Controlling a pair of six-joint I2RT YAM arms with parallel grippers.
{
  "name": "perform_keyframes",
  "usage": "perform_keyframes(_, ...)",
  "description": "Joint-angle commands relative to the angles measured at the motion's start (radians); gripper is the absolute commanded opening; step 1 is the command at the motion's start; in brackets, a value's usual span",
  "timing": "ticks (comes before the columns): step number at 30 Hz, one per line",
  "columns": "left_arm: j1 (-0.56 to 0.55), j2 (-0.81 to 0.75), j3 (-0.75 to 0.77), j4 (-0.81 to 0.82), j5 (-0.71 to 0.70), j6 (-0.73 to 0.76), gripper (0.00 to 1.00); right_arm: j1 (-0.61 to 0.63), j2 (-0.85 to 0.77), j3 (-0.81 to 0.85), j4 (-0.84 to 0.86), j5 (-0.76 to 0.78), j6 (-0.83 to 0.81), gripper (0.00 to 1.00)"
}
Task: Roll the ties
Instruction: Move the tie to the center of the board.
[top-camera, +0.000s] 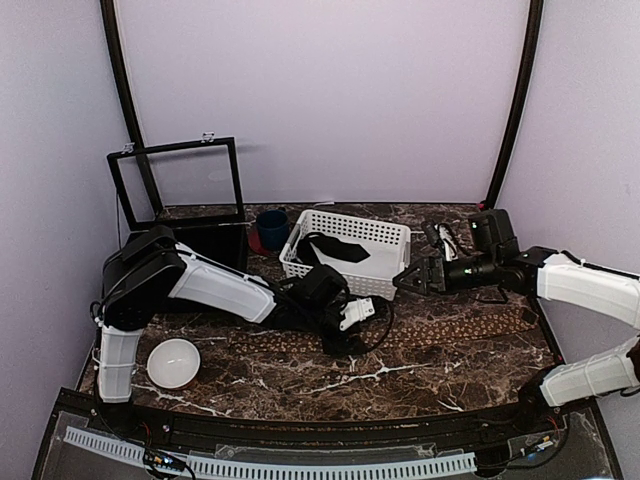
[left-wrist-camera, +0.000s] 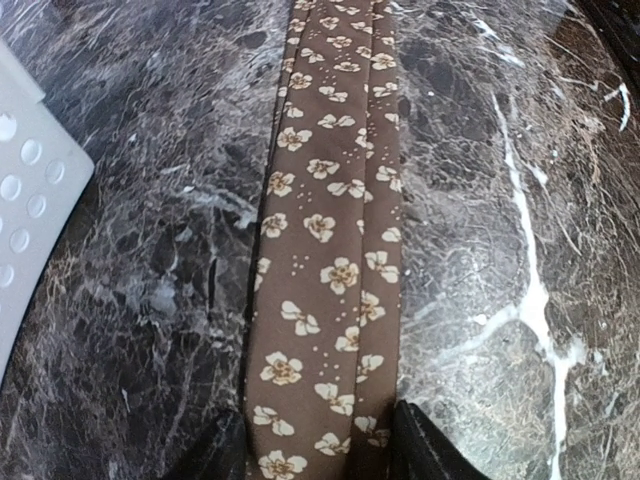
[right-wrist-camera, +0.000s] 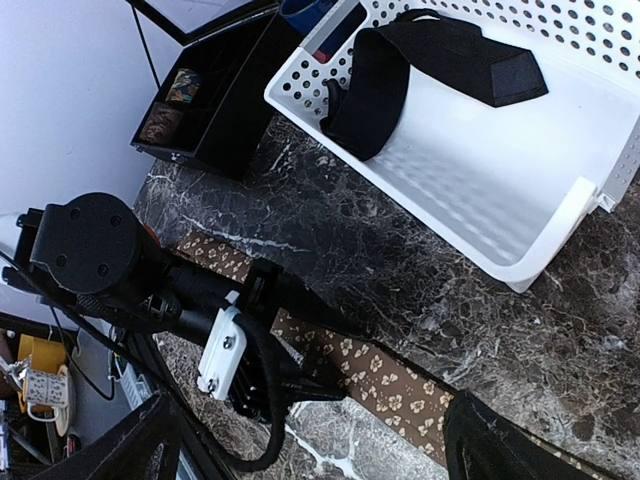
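**A:** What sits furthest left?

**B:** A white bowl (top-camera: 173, 362) on the marble table (top-camera: 300, 385), close to the left arm's base; behind it stands a black box (top-camera: 200, 245) with its framed lid raised.

**A:** And the left gripper?

**B:** The left gripper (left-wrist-camera: 322, 458) is down at the tie (left-wrist-camera: 325, 230); its fingers are partly spread, one at each long edge of the cloth; whether they pinch the tie or only flank it, I cannot tell.

**A:** Where does the tie lie?

**B:** Flat and unrolled on the marble; it runs across the table on both sides of the left gripper, in front of the white basket (top-camera: 370, 232); it is brown with small tan flowers.

**A:** What is around the basket?

**B:** A blue cup (top-camera: 272, 228) stands just to its left; a black cloth (right-wrist-camera: 440, 45) lies inside it.

**A:** The right side?

**B:** The right gripper (top-camera: 405, 282) hovers near the basket's near right corner; its fingers are spread wide and hold nothing.
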Motion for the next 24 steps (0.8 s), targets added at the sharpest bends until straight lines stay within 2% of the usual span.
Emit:
perform_keyframes(1,-0.020,-0.009,-0.007,-0.076,-0.069,0.060,0.50,-0.011,0.000,-0.011,0.019,-0.017,-0.016,0.91)
perform_keyframes(7,-0.054,-0.068,-0.074,-0.012,-0.181,0.088,0.34,-0.019,-0.001,-0.025,0.018,-0.018,-0.019,0.91)
perform_keyframes(8,-0.056,-0.075,-0.075,-0.006,-0.183,0.088,0.36,-0.020,-0.001,-0.026,0.018,-0.021,-0.018,0.91)
perform_keyframes(12,-0.057,-0.070,-0.043,-0.021,-0.126,0.059,0.62,-0.031,-0.002,-0.038,0.022,-0.033,-0.014,0.91)
perform_keyframes(14,-0.057,-0.055,-0.019,-0.025,-0.095,0.042,0.70,-0.041,-0.007,-0.043,0.025,-0.040,-0.009,0.91)
perform_keyframes(20,-0.023,-0.040,-0.019,-0.031,-0.016,-0.037,0.77,-0.061,-0.016,-0.065,0.037,-0.065,0.006,0.91)
perform_keyframes(24,0.019,-0.040,-0.022,-0.090,0.049,-0.060,0.80,-0.064,-0.017,-0.073,0.049,-0.077,0.017,0.91)
